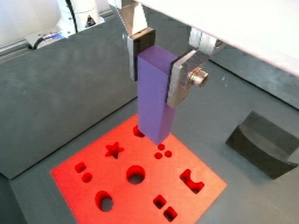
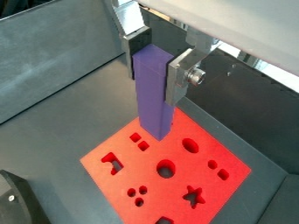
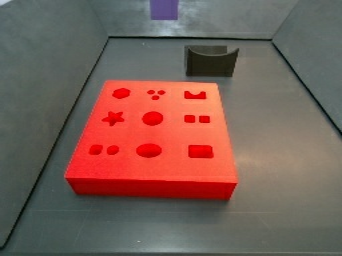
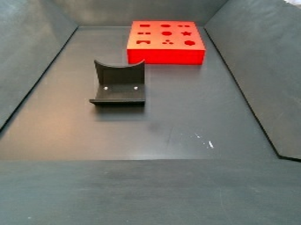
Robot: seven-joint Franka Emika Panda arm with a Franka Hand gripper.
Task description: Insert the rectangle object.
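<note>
My gripper [image 1: 156,80] is shut on the rectangle object [image 1: 155,101], a tall slim purple block that hangs upright between the silver fingers [image 1: 184,77]. Both wrist views show this hold; in a wrist view the gripper [image 2: 158,74] grips the block [image 2: 155,101] near its upper end. The block's lower end hangs in the air above the flat red board [image 1: 128,179], [image 2: 176,162]. In a side view only the block's lower end [image 3: 163,8] shows, at the top edge, high above the floor beyond the red board [image 3: 151,135]. The board has a rectangular hole [image 3: 201,152]. The gripper itself is outside both side views.
A dark grey curved holder [image 3: 211,60] stands on the floor beyond the board; it also shows in a side view [image 4: 118,83] and in a wrist view [image 1: 267,140]. The red board [image 4: 166,42] lies on the dark floor between grey sloping walls [image 3: 54,90].
</note>
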